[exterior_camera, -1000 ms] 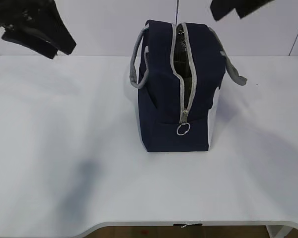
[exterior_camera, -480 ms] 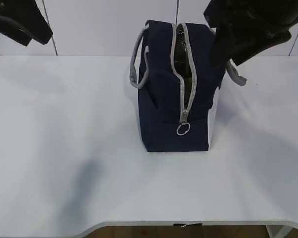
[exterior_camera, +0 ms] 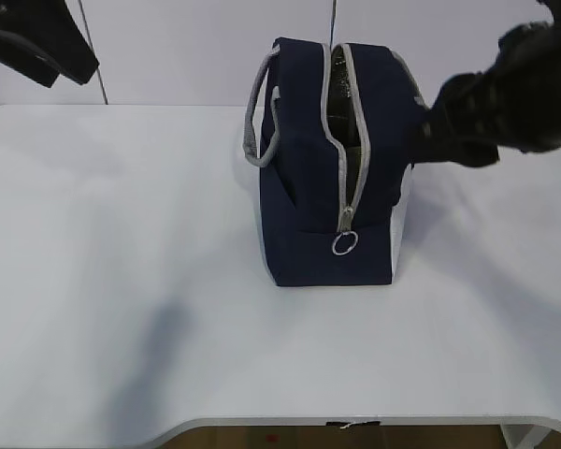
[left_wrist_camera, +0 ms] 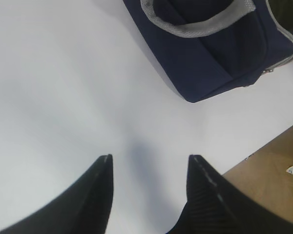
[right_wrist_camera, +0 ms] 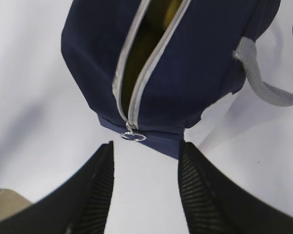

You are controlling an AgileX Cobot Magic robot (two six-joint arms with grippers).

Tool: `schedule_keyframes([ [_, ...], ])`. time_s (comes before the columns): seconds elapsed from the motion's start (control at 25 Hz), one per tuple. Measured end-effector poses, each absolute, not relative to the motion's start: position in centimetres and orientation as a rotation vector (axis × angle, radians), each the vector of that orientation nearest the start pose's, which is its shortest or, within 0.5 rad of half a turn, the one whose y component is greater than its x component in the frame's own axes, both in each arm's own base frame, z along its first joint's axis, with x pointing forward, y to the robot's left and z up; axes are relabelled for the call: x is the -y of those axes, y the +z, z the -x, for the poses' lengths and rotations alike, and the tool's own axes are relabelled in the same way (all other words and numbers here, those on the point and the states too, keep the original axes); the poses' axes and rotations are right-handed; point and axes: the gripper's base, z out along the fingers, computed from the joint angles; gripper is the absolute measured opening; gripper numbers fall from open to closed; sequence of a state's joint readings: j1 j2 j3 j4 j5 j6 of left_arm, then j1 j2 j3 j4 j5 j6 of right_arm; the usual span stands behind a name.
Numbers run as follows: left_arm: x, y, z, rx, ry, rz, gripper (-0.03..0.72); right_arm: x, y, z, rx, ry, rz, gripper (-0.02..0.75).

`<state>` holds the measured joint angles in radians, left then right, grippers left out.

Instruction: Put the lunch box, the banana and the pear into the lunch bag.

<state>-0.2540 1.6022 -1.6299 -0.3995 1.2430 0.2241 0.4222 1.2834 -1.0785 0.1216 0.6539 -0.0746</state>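
The navy lunch bag (exterior_camera: 309,178) stands upright mid-table, its grey zipper open along the top and down the near end to the ring pull (exterior_camera: 345,243). In the right wrist view the bag (right_wrist_camera: 195,63) lies just ahead of my open, empty right gripper (right_wrist_camera: 146,146), with the ring pull (right_wrist_camera: 133,137) close above the fingertips. Something yellow-green (right_wrist_camera: 149,44) shows through the slit; I cannot tell what it is. The lunch box, banana and pear are not seen on the table. My left gripper (left_wrist_camera: 150,161) is open and empty over bare table, with the bag (left_wrist_camera: 210,58) far ahead to the right.
The white table (exterior_camera: 122,281) carries only the bag. My left arm (exterior_camera: 37,42) hangs at the top left and my blurred right arm (exterior_camera: 496,108) beside the bag's right handle. The table's front edge and brown floor (left_wrist_camera: 268,170) show in the left wrist view.
My right arm has swung down from above the bag's right top to its right side. My left arm rose up and left a second ago and has since held still.
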Motion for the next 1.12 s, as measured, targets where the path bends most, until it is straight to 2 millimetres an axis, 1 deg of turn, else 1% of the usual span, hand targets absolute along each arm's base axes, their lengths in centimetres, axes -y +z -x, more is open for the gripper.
schedule_keyframes([
  [0.04, 11.6, 37.9, -31.3, -2.594, -0.557, -0.572, 0.371, -11.6, 32.4, -24.1, -2.279, 0.301, 0.520, 0.354],
  [0.12, 11.6, 37.9, -31.3, -2.594, -0.557, -0.572, 0.371, -10.9, 31.2, -22.9, -2.185, 0.291, 0.528, 0.354],
  [0.2, 11.6, 37.9, -31.3, -2.594, -0.557, -0.572, 0.371, -10.3, 29.4, -21.8, -2.124, 0.282, 0.513, 0.354],
  [0.28, 11.6, 37.9, -31.3, -2.597, -0.557, -0.564, 0.371, -9.7, 28.0, -21.0, -2.058, 0.272, 0.485, 0.354],
  [0.36, 11.6, 37.9, -31.3, -2.598, -0.558, -0.560, 0.371, -9.2, 26.3, -20.3, -2.037, 0.257, 0.471, 0.354],
  [0.48, 11.6, 37.9, -31.3, -2.602, -0.560, -0.554, 0.371, -8.8, 24.6, -19.7, -2.020, 0.240, 0.460, 0.354],
  [0.6, 11.6, 37.9, -31.3, -2.603, -0.561, -0.549, 0.371, -8.7, 24.0, -19.5, -2.014, 0.234, 0.457, 0.354],
  [0.68, 11.6, 37.9, -31.3, -2.606, -0.560, -0.543, 0.371, -8.7, 24.1, -19.5, -2.007, 0.238, 0.446, 0.354],
  [0.76, 11.6, 37.9, -31.3, -2.608, -0.562, -0.535, 0.371, -8.6, 24.3, -19.6, -2.004, 0.283, 0.359, 0.354],
  [0.84, 11.6, 37.9, -31.3, -2.609, -0.562, -0.535, 0.371, -8.7, 24.1, -20.0, -1.984, 0.285, 0.341, 0.354],
  [0.96, 11.6, 37.9, -31.3, -2.609, -0.562, -0.533, 0.371, -9.2, 22.5, -20.7, -1.963, 0.236, 0.445, 0.353],
  [1.04, 11.6, 37.9, -31.3, -2.609, -0.562, -0.532, 0.371, -9.7, 21.7, -21.1, -1.930, 0.238, 0.511, 0.349],
  [1.12, 11.6, 37.9, -31.3, -2.609, -0.562, -0.532, 0.371, -10.4, 21.2, -21.6, -1.863, 0.259, 0.577, 0.345],
])
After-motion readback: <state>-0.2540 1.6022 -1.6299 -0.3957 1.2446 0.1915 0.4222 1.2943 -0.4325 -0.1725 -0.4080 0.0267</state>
